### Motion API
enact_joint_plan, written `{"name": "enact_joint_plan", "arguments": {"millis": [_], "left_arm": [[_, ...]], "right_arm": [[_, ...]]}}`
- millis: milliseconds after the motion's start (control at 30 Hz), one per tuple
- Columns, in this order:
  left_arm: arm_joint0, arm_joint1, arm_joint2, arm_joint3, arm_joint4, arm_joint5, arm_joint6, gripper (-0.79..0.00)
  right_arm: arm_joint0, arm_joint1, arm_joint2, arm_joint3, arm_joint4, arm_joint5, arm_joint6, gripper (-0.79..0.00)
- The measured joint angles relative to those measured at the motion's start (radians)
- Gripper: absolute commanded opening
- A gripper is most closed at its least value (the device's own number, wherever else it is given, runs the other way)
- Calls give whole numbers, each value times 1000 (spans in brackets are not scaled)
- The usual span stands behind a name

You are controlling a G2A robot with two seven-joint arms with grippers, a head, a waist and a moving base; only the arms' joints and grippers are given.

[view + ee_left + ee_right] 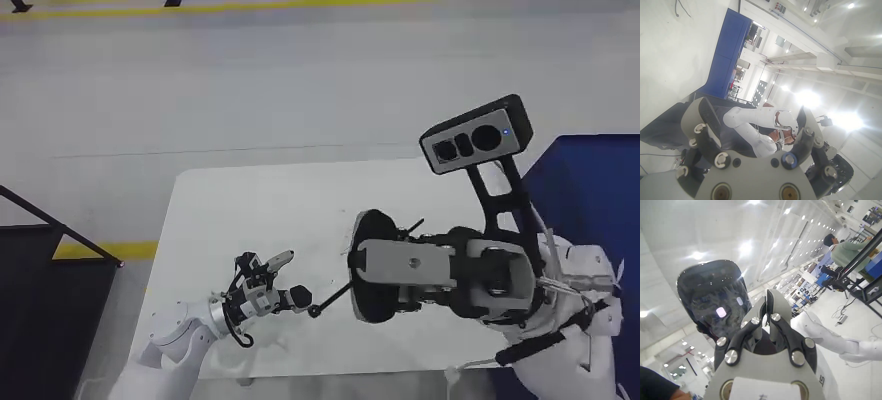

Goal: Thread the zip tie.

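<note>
White table [240,210] on pale floor in top view, blue partition [600,200] off its far-right side, yellow floor line [100,250] past the left edge. Left gripper [292,278] low over the table's near-left part, arm stretched in from the near-left corner, tips pointed toward table middle. Fingers spread wide apart, one light tip higher, one dark tip lower. Same in left wrist view: left gripper [753,106] gaping, ribbed black pads [709,115] turned inward, the other white arm crossing beyond the gap, blue partition [730,56] farther back. Zip tie [332,299]: thin black strip slanting above the table's near-middle. Lower end with a small dark knob just beside the left gripper's dark fingertip, contact not clear. Upper end held by the right gripper. Right gripper [766,294] in right wrist view aimed up toward the ceiling, grey fingers [777,303] pressed together at the tips. Anything thin pinched between them: the zip tie.
</note>
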Motion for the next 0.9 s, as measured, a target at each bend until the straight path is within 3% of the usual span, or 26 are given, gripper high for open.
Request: {"name": "enact_joint_plan", "arguments": {"millis": [200,267,333,400,467,533,600,733,900], "left_arm": [[0,0,0,0,0,0,0,0],[0,0,0,0,0,0,0,0],[0,0,0,0,0,0,0,0],[0,0,0,0,0,0,0,0],[0,0,0,0,0,0,0,0],[0,0,0,0,0,0,0,0],[0,0,0,0,0,0,0,0],[0,0,0,0,0,0,0,0],[0,0,0,0,0,0,0,0]], "right_arm": [[4,-1,3,0,-1,11,25,-785],[66,1,35,0,-108,-101,117,-785],[103,5,50,3,-312,-304,237,-785],[66,3,41,35,-488,-455,286,-785],[-13,5,60,95,-599,-533,245,-785],[-73,12,115,182,-641,-510,164,-785],[-116,20,176,270,-639,-469,155,-785],[-197,45,318,484,-691,-427,289,-785],[-266,67,395,661,-729,-341,442,-785]]}}
